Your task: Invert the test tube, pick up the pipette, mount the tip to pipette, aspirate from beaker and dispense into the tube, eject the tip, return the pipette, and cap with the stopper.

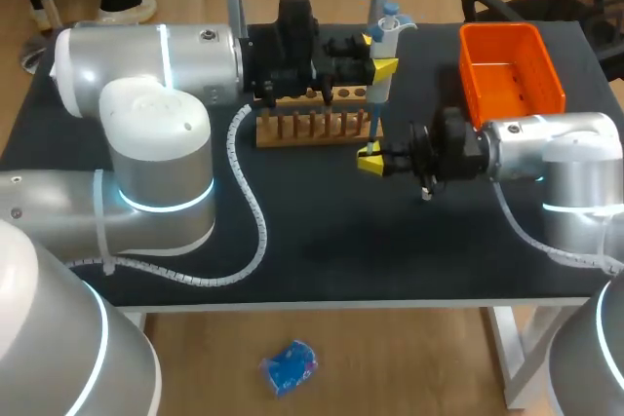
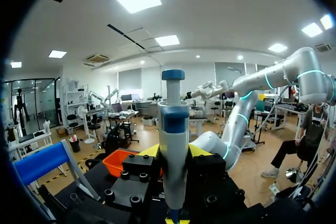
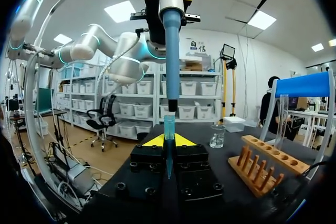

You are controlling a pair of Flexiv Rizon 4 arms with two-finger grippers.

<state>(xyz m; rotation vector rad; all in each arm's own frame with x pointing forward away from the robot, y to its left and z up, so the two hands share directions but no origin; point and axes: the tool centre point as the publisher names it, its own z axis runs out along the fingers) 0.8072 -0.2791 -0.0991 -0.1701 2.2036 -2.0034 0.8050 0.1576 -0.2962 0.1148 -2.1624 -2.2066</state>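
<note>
My left gripper [image 1: 378, 67] is shut on the white-and-blue pipette [image 1: 387, 31], which it holds upright in front of the wooden rack [image 1: 312, 127]. In the left wrist view the pipette [image 2: 174, 145] stands between the fingers. Directly below, my right gripper [image 1: 370, 158] is shut on a translucent blue tip [image 3: 168, 145], held upright with its point down. The pipette's blue nozzle [image 3: 171, 51] hangs straight above the tip's open end, with a very small gap or just touching. A clear test tube [image 3: 283, 116] stands in the rack [image 3: 265, 163]. A glass beaker [image 3: 217, 136] sits on the table to the left of it.
An orange bin [image 1: 512, 70] stands at the table's back right, also seen past the pipette as the bin [image 2: 118, 161]. The left arm's white cable [image 1: 255, 211] lies looped over the dark tabletop [image 1: 390, 241].
</note>
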